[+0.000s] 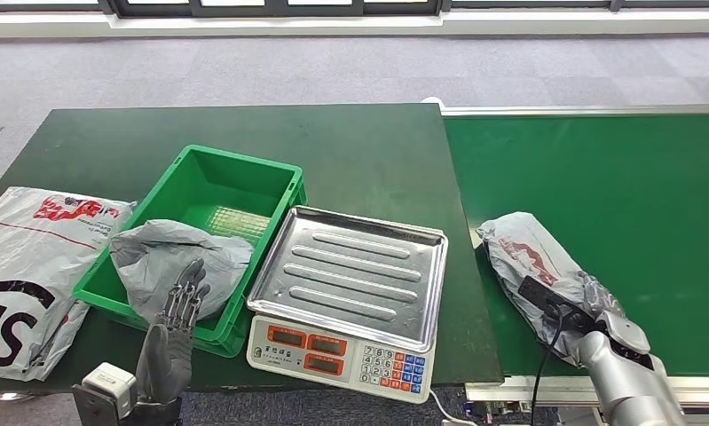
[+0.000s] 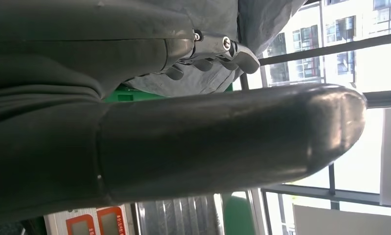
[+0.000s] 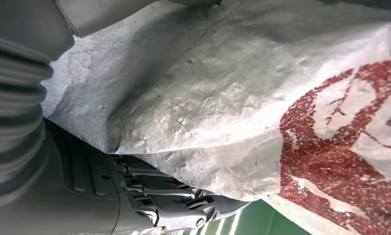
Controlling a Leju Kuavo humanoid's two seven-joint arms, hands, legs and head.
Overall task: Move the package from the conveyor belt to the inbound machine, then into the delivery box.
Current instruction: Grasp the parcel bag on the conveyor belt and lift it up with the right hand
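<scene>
A grey package with red print lies on the green conveyor belt near its front left corner. My right hand grips its near end. In the right wrist view the crumpled package lies against the hand, with dark fingers curled under it. The inbound machine, a scale with a steel tray, stands left of the belt. The green delivery box is further left with a grey bag in it. My left hand is raised at the box's front edge, fingers straight and apart, holding nothing.
A large white bag with red and black print lies on the dark green table, left of the box. The scale's keypad faces the table's front edge. The left wrist view shows my thick thumb and the grey bag.
</scene>
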